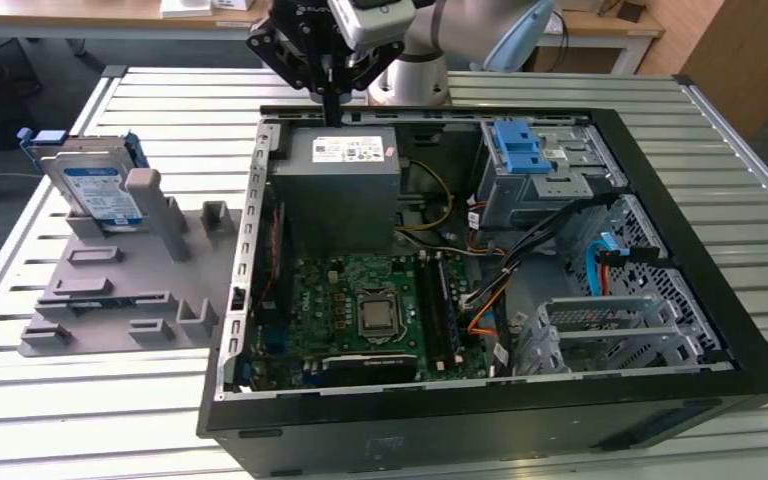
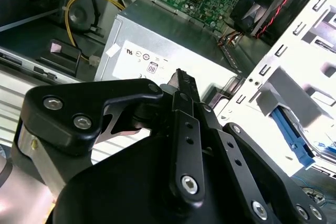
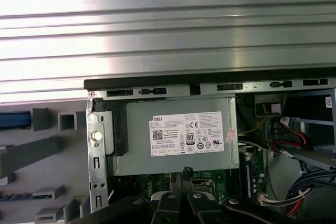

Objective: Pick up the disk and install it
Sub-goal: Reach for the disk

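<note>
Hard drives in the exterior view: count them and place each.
1. The hard drive stands upright on the grey holder, outside the computer case; others may be hidden inside it.

Open computer case (image 1: pixel 704 300) lies on a slatted metal table (image 1: pixel 91 420), with the gripper (image 1: pixel 335 112) poised above its grey power supply (image 1: pixel 337 190). The disk (image 1: pixel 97 190) stands upright in a grey fixture (image 1: pixel 104 290) at the exterior view's left, well apart from the gripper.

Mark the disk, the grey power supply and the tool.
disk (image 1: pixel 95 195): exterior view, on its white-and-blue label.
grey power supply (image 3: pixel 186 134): first wrist view, on its white sticker.
tool (image 1: pixel 336 115): exterior view, midway between its fingertips.
</note>
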Robot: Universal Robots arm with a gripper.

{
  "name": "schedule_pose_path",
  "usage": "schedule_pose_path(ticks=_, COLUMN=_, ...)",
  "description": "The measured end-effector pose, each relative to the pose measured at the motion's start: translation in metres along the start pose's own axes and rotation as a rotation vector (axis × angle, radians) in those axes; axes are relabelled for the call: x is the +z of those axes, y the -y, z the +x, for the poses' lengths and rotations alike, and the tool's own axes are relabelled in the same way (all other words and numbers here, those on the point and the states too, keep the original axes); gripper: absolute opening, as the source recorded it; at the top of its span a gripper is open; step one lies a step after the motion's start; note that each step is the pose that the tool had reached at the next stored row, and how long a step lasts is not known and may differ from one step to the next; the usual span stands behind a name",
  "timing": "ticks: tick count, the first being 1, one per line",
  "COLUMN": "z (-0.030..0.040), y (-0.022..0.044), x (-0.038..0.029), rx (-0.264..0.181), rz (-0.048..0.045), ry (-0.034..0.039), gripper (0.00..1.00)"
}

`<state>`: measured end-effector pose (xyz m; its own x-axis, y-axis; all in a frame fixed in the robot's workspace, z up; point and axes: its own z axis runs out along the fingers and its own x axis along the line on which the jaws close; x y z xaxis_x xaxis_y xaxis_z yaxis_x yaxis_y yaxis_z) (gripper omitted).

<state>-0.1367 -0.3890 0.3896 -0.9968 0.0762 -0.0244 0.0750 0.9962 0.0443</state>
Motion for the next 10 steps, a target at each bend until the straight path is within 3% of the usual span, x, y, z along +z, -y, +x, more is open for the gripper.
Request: schedule_pose_path(ticks=10, z=0.0016, y=-0.0014, x=0.0006, rx=0.000, rz=-0.0001, ry=0.0001, gripper=0.11)
